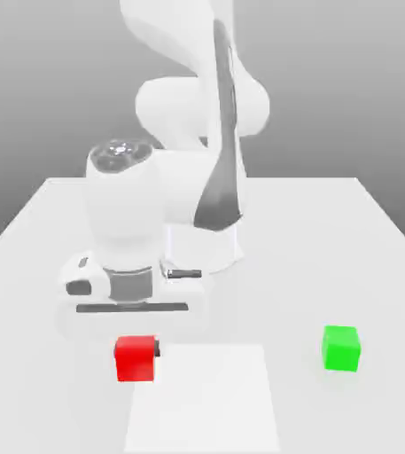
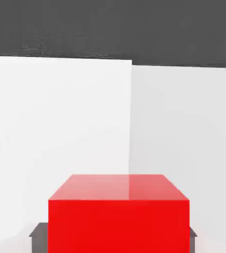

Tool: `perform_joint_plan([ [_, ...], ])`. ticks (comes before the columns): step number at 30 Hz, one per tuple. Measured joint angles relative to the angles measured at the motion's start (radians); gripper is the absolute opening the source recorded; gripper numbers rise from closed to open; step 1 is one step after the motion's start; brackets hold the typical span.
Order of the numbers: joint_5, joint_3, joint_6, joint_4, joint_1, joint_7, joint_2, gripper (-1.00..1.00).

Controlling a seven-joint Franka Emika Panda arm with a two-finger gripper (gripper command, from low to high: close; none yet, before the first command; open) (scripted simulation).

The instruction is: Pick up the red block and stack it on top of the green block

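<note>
On the table (image 1: 347, 230), the tool (image 1: 137, 348) straddles the red block (image 1: 135, 359).

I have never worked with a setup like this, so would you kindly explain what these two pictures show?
Both are simulator renders of one white robot arm on a white table. The exterior view is from a camera off the arm, looking at the whole scene. The hand view is from a camera on the arm's hand.

The arm's claw is lowered to the red block; in the hand view the same red block sits close up, with a dark finger at each side. Whether the fingers already press it, I cannot tell.

The green block rests apart on the table, toward the exterior view's right. A paler square patch lies between the blocks.
</note>
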Motion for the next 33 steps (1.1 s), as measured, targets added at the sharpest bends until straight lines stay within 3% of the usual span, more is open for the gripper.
perform_joint_plan([
  [11,-0.021,0.124,-0.048,-0.025,0.216,-0.262,-0.074,-1.00],
  [24,0.020,0.250,-0.100,-0.053,0.491,-0.624,-0.153,-1.00],
  [30,-0.052,0.245,0.063,-0.048,0.507,-0.601,0.018,-1.00],
  [31,-0.072,0.236,0.093,-0.046,0.512,-0.587,0.049,1.00],
  [33,-0.072,0.236,0.093,-0.046,0.512,-0.587,0.049,1.00],
])
